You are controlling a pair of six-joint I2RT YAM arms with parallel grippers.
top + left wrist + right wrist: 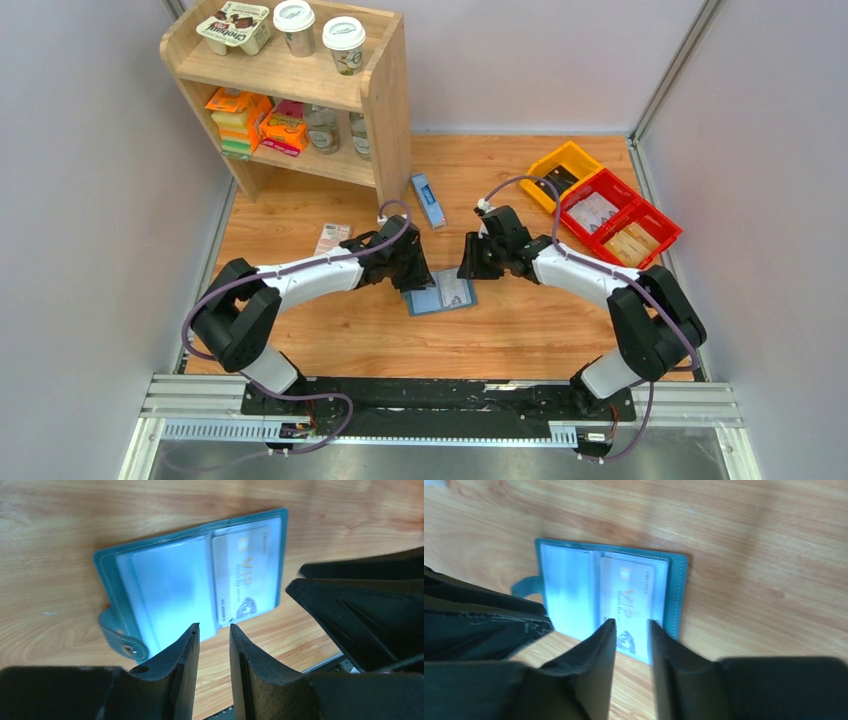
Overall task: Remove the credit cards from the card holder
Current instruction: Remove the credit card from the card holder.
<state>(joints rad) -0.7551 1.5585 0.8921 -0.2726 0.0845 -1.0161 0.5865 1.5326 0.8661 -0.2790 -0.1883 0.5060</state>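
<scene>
Narrowly parted left pincer (214,626) beside open card holder (165,580), "VIP" card (243,575) inside

- "VIP" is printed in gold on the pale card (245,575) held in the card holder (170,580); the smaller lines are blurred.
- Possibly "Choquy" is read on the pack (235,25) atop the shelf (385,110).

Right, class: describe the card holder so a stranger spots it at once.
From the wooden shelf, come forward past the narrow blue box to mid-table. The card holder lies open there: teal, snap tab, VIP card showing.
</scene>
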